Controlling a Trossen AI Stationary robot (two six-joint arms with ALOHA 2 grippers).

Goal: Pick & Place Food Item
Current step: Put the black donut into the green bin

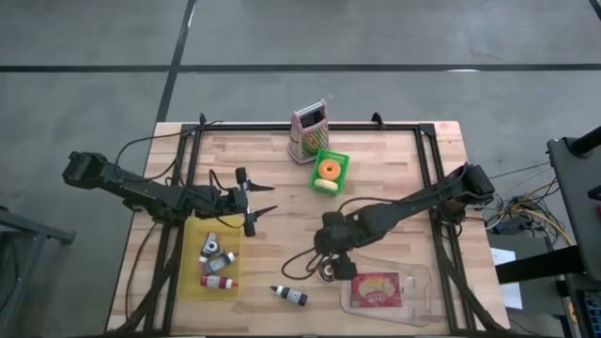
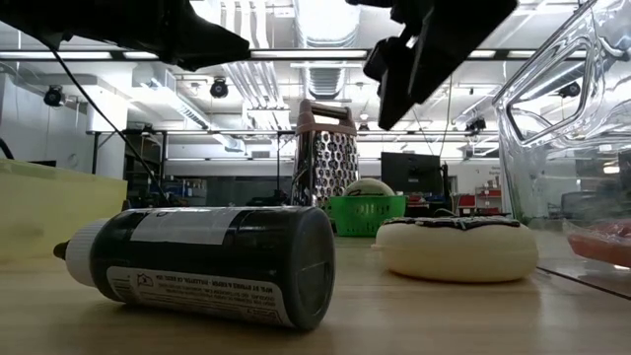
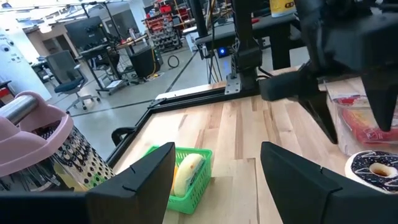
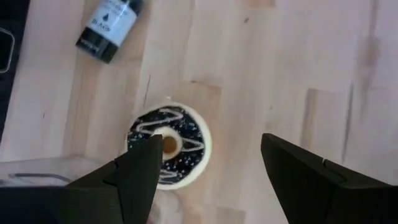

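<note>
A chocolate-iced donut (image 4: 168, 147) lies flat on the wooden table, near the front; it also shows in the low view (image 2: 455, 248) and the high view (image 1: 333, 272). My right gripper (image 4: 211, 169) is open and hovers above it, pointing down, with one finger over the donut's edge and the other to its side; it touches nothing. My left gripper (image 1: 257, 200) is open and empty above the table's left middle. A green basket (image 1: 329, 172) at the back holds an orange donut and a pale food item.
A clear plastic container (image 1: 385, 291) with a red-pink item stands at the front right, beside the donut. A black bottle (image 1: 289, 296) lies on its side near the front edge. A yellow tray (image 1: 214, 265) holds small bottles at the front left. A metal grater (image 1: 308, 131) stands at the back.
</note>
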